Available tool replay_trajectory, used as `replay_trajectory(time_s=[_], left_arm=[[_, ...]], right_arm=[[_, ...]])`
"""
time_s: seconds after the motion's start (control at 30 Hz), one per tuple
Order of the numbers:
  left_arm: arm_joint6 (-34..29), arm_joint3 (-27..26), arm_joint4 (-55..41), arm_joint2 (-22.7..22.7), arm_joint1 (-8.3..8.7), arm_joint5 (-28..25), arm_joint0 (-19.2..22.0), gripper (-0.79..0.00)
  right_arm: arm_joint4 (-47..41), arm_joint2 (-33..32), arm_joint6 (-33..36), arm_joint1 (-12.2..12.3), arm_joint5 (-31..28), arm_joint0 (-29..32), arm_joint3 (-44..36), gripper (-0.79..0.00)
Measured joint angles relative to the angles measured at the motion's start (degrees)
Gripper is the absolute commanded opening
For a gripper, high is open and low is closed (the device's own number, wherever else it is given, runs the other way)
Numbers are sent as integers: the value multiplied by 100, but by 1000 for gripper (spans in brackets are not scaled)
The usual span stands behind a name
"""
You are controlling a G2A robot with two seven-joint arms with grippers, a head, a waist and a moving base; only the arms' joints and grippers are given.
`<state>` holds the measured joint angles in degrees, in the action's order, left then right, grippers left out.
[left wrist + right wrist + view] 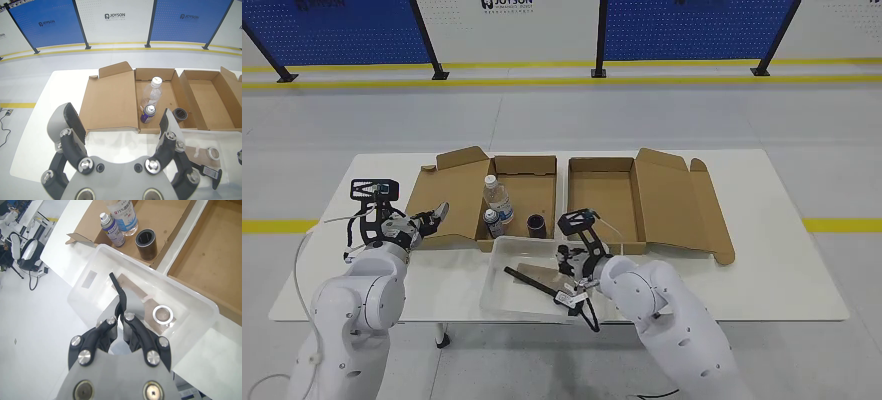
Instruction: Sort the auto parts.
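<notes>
In the top view, a clear bin [489,282] is seen with a black strip [527,279] slanting across its inside. The right gripper [575,283] is set over the bin's far side. The left gripper [425,221] is held well clear of the bin, off its left side.

In the left wrist view, the left gripper's jaws are spread wide, with nothing between them. Behind the bin, a bottle [151,94], a can [148,114] and a dark cylinder [181,113] are stood in the left box [109,98]; the right box [206,102] is cut off by the frame. A metal ring [213,153] is laid flat on the bin's floor.

In the right wrist view, the right gripper's fingers are shut on nothing above the strip, and its visible end is pointed toward the bin's far corner.

The strip is judged light, thin and somewhat bendy, so droop or swing is to be expected if it is held far from its middle. The ring is judged hard and smooth, and best pinched across its rim.

Part of the strip is hidden by the fingers. Whether the strip is lifted off the bin's floor cannot be told.
</notes>
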<state>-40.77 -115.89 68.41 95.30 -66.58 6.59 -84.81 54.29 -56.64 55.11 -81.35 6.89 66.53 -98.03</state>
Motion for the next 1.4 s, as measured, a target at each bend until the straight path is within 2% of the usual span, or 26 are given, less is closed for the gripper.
replay_trajectory(time_s=[0.1, 0.13, 0.2, 0.27, 0.3, 0.37, 0.4, 0.53, 0.77, 1.03, 1.1, 1.17, 1.27, 1.4], left_arm=[[0, 0, 0, 0, 0, 0, 0, 0], [0, 0, 0, 0, 0, 0, 0, 0], [0, 0, 0, 0, 0, 0, 0, 0], [0, 0, 0, 0, 0, 0, 0, 0], [0, 0, 0, 0, 0, 0, 0, 0], [0, 0, 0, 0, 0, 0, 0, 0], [0, 0, 0, 0, 0, 0, 0, 0], [0, 0, 0, 0, 0, 0, 0, 0], [0, 0, 0, 0, 0, 0, 0, 0], [0, 0, 0, 0, 0, 0, 0, 0], [0, 0, 0, 0, 0, 0, 0, 0], [0, 0, 0, 0, 0, 0, 0, 0], [0, 0, 0, 0, 0, 0, 0, 0], [0, 0, 0, 0, 0, 0, 0, 0]], right_arm=[[191, 123, 367, 17, -277, -156, 90, -763], [240, 166, 488, 19, -345, -208, 124, -671], [285, 273, 766, 16, -481, -332, 216, -613], [359, 388, 1022, 7, -603, -485, 338, -413], [368, 450, 1147, 0, -691, -563, 396, -339], [410, 586, 1381, -21, -867, -771, 544, -62], [427, 656, 1475, -33, -947, -861, 618, -3], [446, 986, 1727, -105, -1276, -1233, 997, 0], [420, 1636, 1599, -301, -1547, -1659, 1739, -139], [571, 2114, 1425, -462, -1446, -1731, 2154, -197], [624, 2166, 1424, -485, -1380, -1732, 2214, -225], [705, 2196, 1454, -499, -1304, -1736, 2253, -296], [770, 2186, 1459, -506, -1227, -1730, 2307, -354], [852, 2163, 1518, -503, -1211, -1717, 2366, -376]])
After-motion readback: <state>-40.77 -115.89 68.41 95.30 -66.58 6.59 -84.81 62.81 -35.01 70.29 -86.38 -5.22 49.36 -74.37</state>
